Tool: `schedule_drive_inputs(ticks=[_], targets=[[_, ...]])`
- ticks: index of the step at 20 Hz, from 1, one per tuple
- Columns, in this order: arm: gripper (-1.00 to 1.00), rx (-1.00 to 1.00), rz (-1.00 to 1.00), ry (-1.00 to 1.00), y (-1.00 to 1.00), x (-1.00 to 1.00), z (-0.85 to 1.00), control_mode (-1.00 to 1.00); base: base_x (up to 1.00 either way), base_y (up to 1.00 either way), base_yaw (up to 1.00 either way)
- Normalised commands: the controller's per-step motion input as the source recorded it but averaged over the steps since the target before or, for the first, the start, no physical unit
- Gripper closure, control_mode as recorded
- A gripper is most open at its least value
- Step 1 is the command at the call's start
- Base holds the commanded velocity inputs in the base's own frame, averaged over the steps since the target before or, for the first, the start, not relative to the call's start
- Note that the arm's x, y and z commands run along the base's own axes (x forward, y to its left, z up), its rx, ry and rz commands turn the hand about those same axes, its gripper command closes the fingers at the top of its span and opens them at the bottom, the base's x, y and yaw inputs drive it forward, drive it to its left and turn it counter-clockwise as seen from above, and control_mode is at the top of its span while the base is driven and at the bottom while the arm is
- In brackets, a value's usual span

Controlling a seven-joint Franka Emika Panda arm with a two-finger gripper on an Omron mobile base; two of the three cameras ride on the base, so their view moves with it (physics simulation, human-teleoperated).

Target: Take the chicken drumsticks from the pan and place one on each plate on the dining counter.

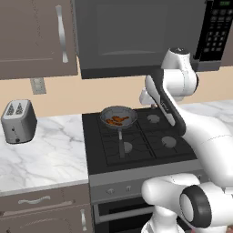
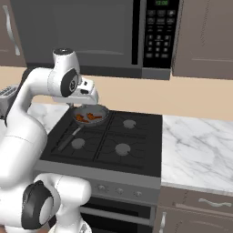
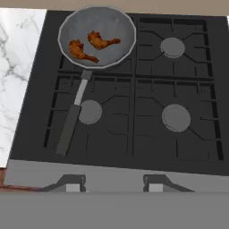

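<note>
Two chicken drumsticks (image 3: 94,46) lie side by side in the pan (image 3: 97,36), which sits on the back left burner of the stove (image 3: 134,98); from the hand view they are ahead of the claw (image 3: 114,187) and off to its left, well apart from it, with the pan's long handle (image 3: 74,117) running back toward the claw's left side. Judging by the tips at the bottom of the hand view and the arm's raised pose, the claw is open and carries nothing, so the step in hand looks like the reach for the first piece. To do it well, I would keep the jaws open, with the claw high above the stove, and travel forward and left until it is over the nearer drumstick (image 3: 81,50), the one closer to the handle. Turning the wrist so the jaws straddle the meat across its narrow width should give a surer pinch than gripping along its length. Descending straight down inside the rim matters, since a slanted approach could knock the rim or shove the second piece (image 3: 103,41) aside. The meat looks small and low, so the tips need to go nearly to the pan floor before closing. Beyond the stove, a marble desk (image 1: 41,150) with a toaster (image 1: 18,121) lies further left of the claw, and a microwave (image 2: 86,32) hangs above the stove.
</note>
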Motion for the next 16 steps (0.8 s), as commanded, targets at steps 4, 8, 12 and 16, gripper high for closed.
schedule_drive_inputs(ticks=[4,8,12,16], targets=[[-1.00,0.01,0.02,-0.01,0.00,-0.16,-0.12,-1.00,0.00,0.00,0.00],[-1.00,0.00,0.21,-0.14,0.03,-0.54,-0.43,-1.00,0.00,0.00,0.00],[-1.00,-0.15,0.35,-0.16,0.25,-0.32,-0.56,-1.00,0.00,0.00,0.00],[-1.00,-0.31,0.40,-0.18,0.28,0.02,-0.47,-1.00,0.00,0.00,0.00]])
